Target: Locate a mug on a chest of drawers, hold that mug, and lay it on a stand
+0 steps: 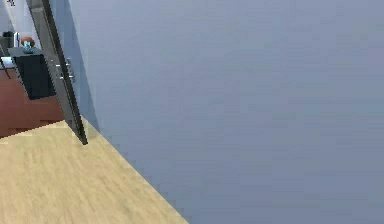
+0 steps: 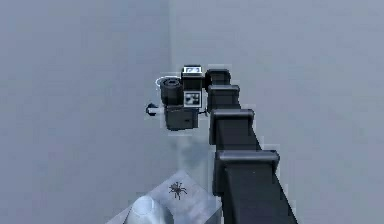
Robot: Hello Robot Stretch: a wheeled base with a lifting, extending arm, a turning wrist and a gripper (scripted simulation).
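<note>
The hand (image 2: pixel 153 108) at the end of the arm (image 2: pixel 240 140) hangs before a grey-blue wall (image 2: pixel 80 60). Its spread cannot be told, nor whether it holds anything.

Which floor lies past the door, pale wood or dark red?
The dark red floor, beyond the dark door; the pale wood floor lies this side.

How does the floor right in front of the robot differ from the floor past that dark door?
The near floor is pale tan wood with faint plank lines; the far floor is dark reddish brown. The near floor runs along a blue-grey wall; the far floor carries a dark cabinet. Both look flat and smooth.
</note>
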